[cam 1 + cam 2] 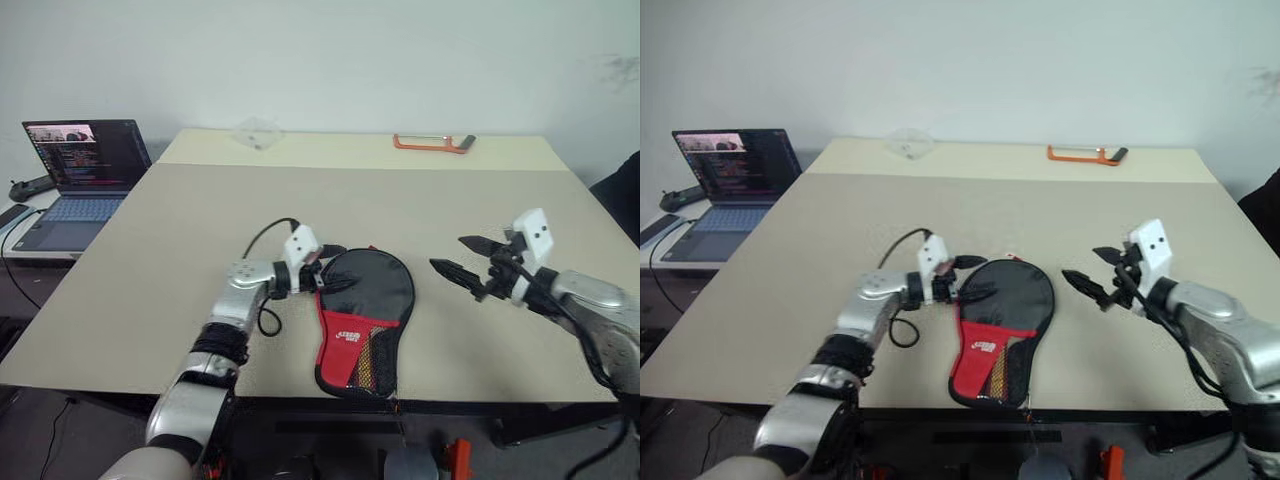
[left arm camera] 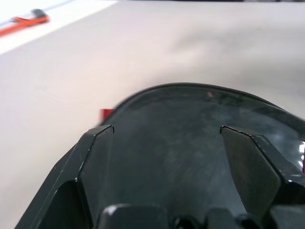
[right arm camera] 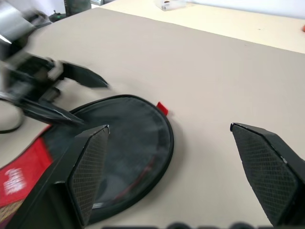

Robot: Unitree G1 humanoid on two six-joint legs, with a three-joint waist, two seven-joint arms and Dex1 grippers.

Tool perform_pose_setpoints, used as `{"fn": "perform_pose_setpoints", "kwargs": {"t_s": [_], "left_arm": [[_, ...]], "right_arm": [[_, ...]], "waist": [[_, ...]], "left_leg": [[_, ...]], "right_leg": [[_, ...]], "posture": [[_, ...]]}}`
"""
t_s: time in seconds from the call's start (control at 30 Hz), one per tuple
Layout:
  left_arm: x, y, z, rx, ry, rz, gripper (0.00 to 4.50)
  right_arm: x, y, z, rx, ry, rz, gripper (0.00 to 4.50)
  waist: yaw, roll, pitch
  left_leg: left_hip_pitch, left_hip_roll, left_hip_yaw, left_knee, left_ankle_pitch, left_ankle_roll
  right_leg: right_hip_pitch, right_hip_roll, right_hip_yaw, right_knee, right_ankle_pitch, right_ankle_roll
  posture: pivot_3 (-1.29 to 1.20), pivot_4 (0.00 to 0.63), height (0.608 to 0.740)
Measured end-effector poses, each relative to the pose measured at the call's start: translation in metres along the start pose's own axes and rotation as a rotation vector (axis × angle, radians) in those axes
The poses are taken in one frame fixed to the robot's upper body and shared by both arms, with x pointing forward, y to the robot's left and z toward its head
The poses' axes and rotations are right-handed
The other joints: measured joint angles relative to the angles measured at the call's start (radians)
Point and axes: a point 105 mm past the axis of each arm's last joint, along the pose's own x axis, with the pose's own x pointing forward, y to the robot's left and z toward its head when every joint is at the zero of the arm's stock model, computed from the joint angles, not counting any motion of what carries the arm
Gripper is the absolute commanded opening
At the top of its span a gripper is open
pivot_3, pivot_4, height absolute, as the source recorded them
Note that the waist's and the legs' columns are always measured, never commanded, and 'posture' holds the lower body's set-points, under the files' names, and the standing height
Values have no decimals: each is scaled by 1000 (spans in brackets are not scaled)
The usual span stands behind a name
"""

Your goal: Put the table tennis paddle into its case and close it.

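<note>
Beige table (image 1: 180, 250) before you: near its front edge lies the case (image 1: 362, 325), seemingly closed, the paddle presumably inside. Your left gripper (image 1: 333, 268), fingers apart, hovers at the case's rounded end; your right gripper (image 1: 468, 258), spread wide, hangs well apart. Farther back sits an orange tool (image 1: 432, 143).

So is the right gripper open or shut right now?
Open: the right gripper hovers beside the case, its two black fingers spread wide with nothing between them.

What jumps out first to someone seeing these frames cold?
The black and red case lies flat near the table's front edge. The left gripper is open at its round end, and the right gripper hangs open off to the case's right, clear of it. An open laptop sits beyond the table's left edge.
</note>
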Motion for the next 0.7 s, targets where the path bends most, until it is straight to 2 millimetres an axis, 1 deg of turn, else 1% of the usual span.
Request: {"fn": "perform_pose_setpoints", "kwargs": {"t_s": [0.07, 0.13, 0.23, 0.3, 0.43, 0.53, 0.63, 0.7], "left_arm": [[-8, 0, 2, -9, 2, 21, 3915], [-19, -1, -1, -28, 13, 48, 3915], [-32, 4, -2, -42, 30, 112, 3915], [-38, 9, 1, -43, 19, 162, 3915], [-39, 16, 8, -17, 10, 228, 3915], [-39, 18, 7, -8, 20, 245, 3915], [-37, 21, 4, 1, 30, 245, 3915], [-36, 22, 0, -6, 39, 256, 3915]], "right_arm": [[7, -6, -1, -1, -26, 14, 4477], [15, -14, -1, 1, -49, 14, 4477], [21, -27, -9, -2, -40, 4, 4477], [22, -35, -15, -10, -21, 3, 4477], [18, -54, -28, -24, 26, -26, 4477], [14, -61, -31, -36, 46, -43, 4477], [10, -62, -24, -55, 27, -56, 4477], [3, -57, -24, -70, 40, -50, 4477]], "waist": [[2, 0, 0], [2, 0, 0], [4, 1, 0], [6, 1, 0], [7, 1, 0], [6, 1, 0], [6, 2, 0], [6, 2, 0]], "left_leg": [[-5, -1, 0, 1, 0, 0], [-4, 0, 0, 1, 0, 0], [-4, 0, 0, 1, 0, 0], [-4, 0, 0, 1, 0, 0], [-4, -1, 0, 1, 0, 0], [-4, 0, 0, 1, 0, 0], [-4, 0, 1, 1, 0, 0], [-5, 0, 0, 1, 0, 0]], "right_leg": [[-4, 0, 0, 0, 0, 0], [-4, 0, 0, 1, 0, 0], [-4, 0, 0, 1, 1, -1], [-4, 0, 0, 2, 1, -1], [-4, 0, 0, 1, 1, -1], [-5, 0, 0, 2, 1, -1], [-5, 0, 0, 2, 1, -1], [-5, 0, 0, 2, 1, -1]], "posture": [[0, 150, 740], [0, 150, 740], [0, 150, 740], [0, 150, 740], [0, 150, 740], [0, 150, 740], [0, 150, 740], [0, 150, 740]]}}
